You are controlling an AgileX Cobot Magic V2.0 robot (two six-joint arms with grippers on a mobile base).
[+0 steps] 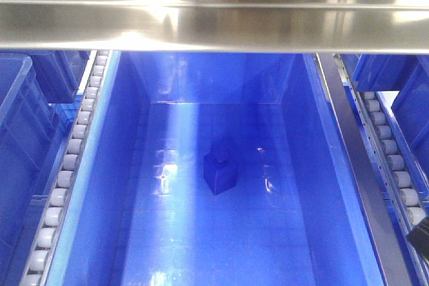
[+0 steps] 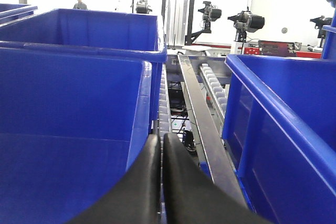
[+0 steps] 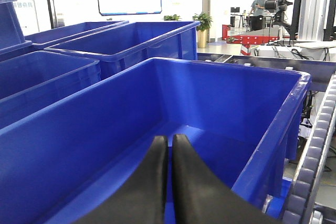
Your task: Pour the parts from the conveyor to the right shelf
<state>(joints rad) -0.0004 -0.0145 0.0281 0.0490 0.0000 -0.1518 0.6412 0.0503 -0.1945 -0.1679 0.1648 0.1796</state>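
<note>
Black fingers fill the bottom of both wrist views. Left hand (image 2: pixel 161 182) first: its two curved fingers are pressed together with only a thin seam between them, nothing held, and it sits low between two big blue bins, the left bin (image 2: pixel 73 129) close on one side and another bin (image 2: pixel 283 129) on the other. Right hand (image 3: pixel 169 182) looks much the same, fingers closed against each other and empty, poised over the open mouth of a deep blue bin (image 3: pixel 220 93).

Moving out from the left hand, a shiny steel beam (image 2: pixel 202 124) of the right shelf runs away between the bins, with a row of grey rollers (image 2: pixel 214 85) beside it. Past the right hand, more blue bins (image 3: pixel 131 38) sit side by side on the far side of that one.

Over to the front view now, looking straight down into a large bin (image 1: pixel 114 165). And there is the part (image 1: pixel 220 172), the little blue block with its nub on top, resting on the bin floor roughly in the middle, clear of all four walls. Roller tracks (image 1: pixel 67 172) flank the bin on both sides, and a broad stainless beam (image 1: pixel 214 25) crosses the top of that view.
</note>
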